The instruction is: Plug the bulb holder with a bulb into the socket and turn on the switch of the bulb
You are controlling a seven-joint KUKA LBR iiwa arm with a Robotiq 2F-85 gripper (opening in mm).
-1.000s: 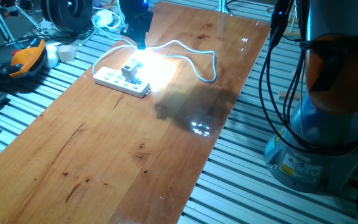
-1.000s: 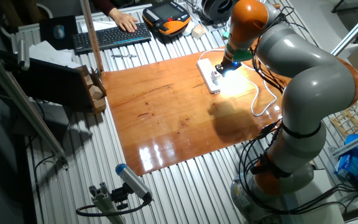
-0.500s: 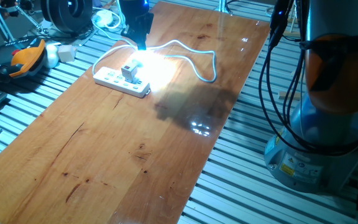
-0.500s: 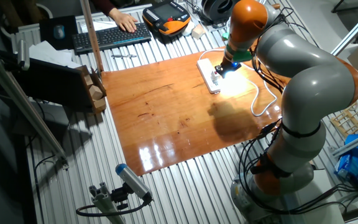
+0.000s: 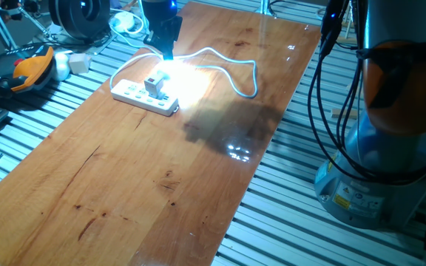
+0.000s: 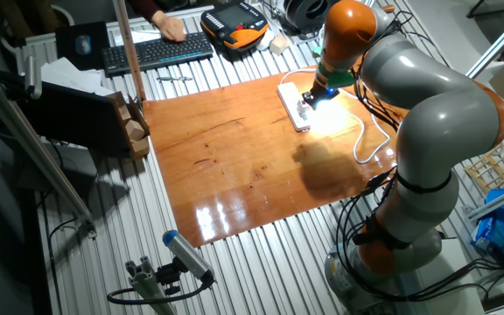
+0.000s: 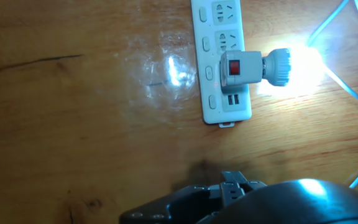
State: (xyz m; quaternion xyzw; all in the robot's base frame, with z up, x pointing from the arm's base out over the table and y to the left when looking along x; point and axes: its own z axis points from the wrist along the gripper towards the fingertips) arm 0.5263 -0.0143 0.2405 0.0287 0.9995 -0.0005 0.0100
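Note:
The white power strip (image 5: 133, 94) lies at the far end of the wooden table; it also shows in the other fixed view (image 6: 292, 107) and the hand view (image 7: 211, 62). The bulb holder (image 7: 241, 67) is plugged into it, its red switch (image 7: 233, 66) facing up. The bulb (image 7: 288, 64) is lit, and its glare (image 5: 180, 80) washes out the wood around it. My gripper (image 5: 166, 46) hangs high above the table, well clear of the holder, not touching it. In the hand view only its dark body (image 7: 229, 190) shows at the bottom edge, and its fingers are not clear.
The strip's white cable (image 5: 237, 65) loops to the right on the table. An orange teach pendant (image 5: 32, 68) and a white block (image 5: 78, 63) lie off the table's left. A keyboard (image 6: 156, 51) with a person's hand (image 6: 166, 26) is behind.
The person's hand at the keyboard has shifted a little. The arm, the holder and the lit bulb have not moved.

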